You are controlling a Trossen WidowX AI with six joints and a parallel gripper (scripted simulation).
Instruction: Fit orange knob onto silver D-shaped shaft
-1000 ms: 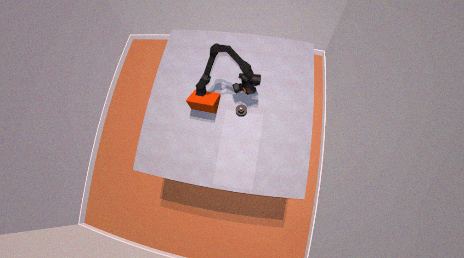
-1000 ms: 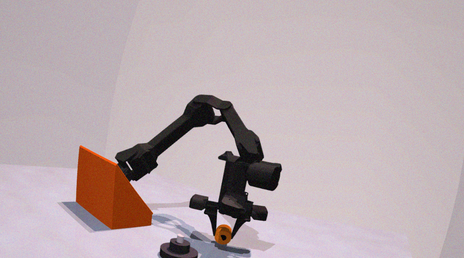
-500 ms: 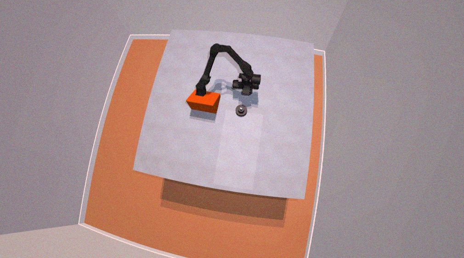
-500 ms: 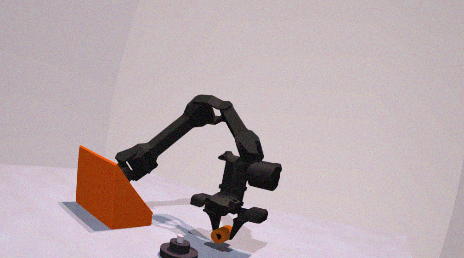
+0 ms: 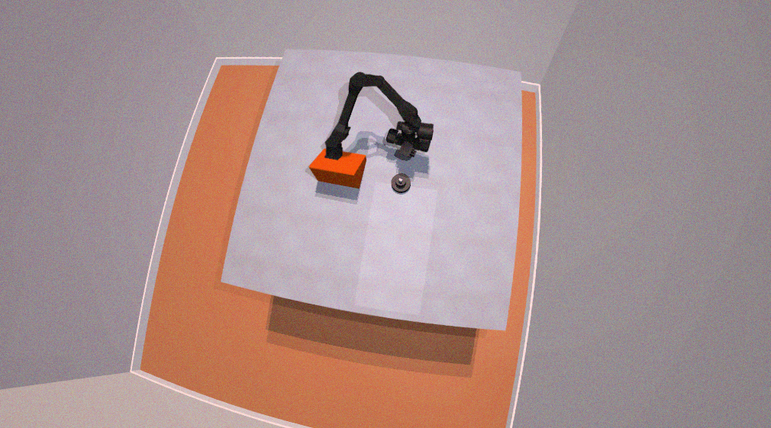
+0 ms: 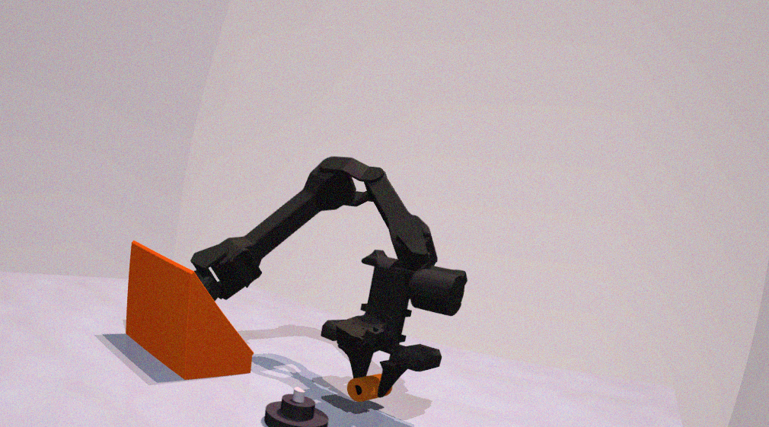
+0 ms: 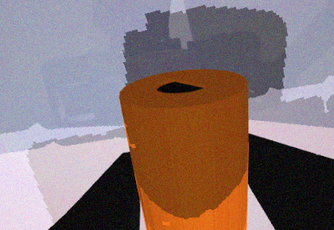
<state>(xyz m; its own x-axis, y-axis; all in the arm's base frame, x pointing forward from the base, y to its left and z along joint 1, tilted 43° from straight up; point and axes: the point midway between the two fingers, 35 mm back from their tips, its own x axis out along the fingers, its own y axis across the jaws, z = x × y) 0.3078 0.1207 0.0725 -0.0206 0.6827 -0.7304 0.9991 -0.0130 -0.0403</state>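
The orange knob (image 6: 369, 389) (image 7: 187, 146) is held on its side, a little above the table. Its dark hole shows at the end facing the exterior camera and at the top of the knob in the wrist view; which way its flat side faces is hard to tell. My gripper (image 6: 372, 387) (image 7: 185, 153) is shut on the knob, with one finger on each side. In the top view the gripper hides the knob. The dark round pedestal (image 5: 394, 188) (image 6: 275, 414) stands apart from the knob, its silver shaft (image 5: 400, 180) (image 6: 298, 396) upright and bare. The shaft's flat side is not clear.
The orange wedge-shaped block (image 5: 340, 163) (image 6: 158, 308) at the arm's base stands left of the pedestal in the top and exterior views. The pale table (image 5: 295, 241) (image 6: 62, 354) ends above an orange floor area (image 5: 187, 343). The gripper's shadow falls beneath and around the knob.
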